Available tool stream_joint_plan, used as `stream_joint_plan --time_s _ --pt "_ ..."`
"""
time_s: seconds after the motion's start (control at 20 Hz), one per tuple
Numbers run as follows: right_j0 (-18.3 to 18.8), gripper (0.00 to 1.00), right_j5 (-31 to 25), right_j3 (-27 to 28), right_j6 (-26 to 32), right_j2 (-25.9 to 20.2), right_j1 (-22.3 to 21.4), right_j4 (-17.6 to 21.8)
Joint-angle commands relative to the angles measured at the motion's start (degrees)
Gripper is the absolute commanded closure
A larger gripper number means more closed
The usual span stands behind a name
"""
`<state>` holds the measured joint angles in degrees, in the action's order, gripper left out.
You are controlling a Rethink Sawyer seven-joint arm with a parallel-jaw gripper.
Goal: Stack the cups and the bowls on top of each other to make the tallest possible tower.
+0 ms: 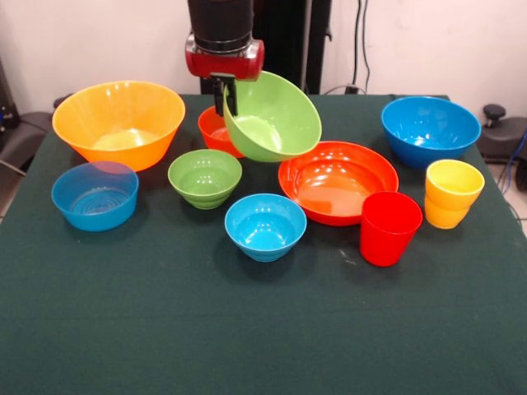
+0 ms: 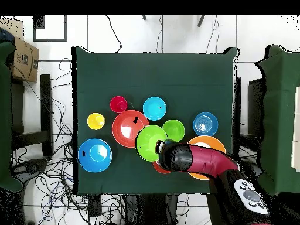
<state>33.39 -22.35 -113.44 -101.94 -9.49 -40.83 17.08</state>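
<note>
- We have the gripper [image 1: 226, 97] clamped on the rim of a big green bowl [image 1: 276, 115], which hangs tilted above the table, over a small red-orange bowl [image 1: 216, 132].
- No tower yet: every other bowl and the red cup [image 1: 389, 227] and yellow cup [image 1: 451, 192] sit apart on the cloth.
- Next we judge a base is needed, perhaps the wide red bowl [image 1: 338, 181] just beside.
- The dark green table [image 1: 247, 329] stands before a pale wall; cables litter the floor.

The scene is evenly and brightly lit from above. Soft, short shadows are cast on the table [image 1: 165, 329], and pale glare is seen inside the glossy bowls [image 1: 338, 177].
</note>
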Motion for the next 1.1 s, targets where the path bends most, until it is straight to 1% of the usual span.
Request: stream_joint_plan --time_s 0.05,0.4,0.65,0.85,1.1 --pt "1.2 1.0 2.8 2.0 2.1 -6.1 2.4 4.3" --pt "2.6 1.0 1.8 3.2 2.8 -7.3 2.9 5.2" --pt "1.9 1.0 3.6 5.3 1.7 -6.7 5.1 6.9" --pt "1.4 1.0 4.5 6.4 1.0 -6.6 6.6 7.5" --pt "2.2 1.0 3.2 5.8 1.1 -7.4 5.4 7.2"
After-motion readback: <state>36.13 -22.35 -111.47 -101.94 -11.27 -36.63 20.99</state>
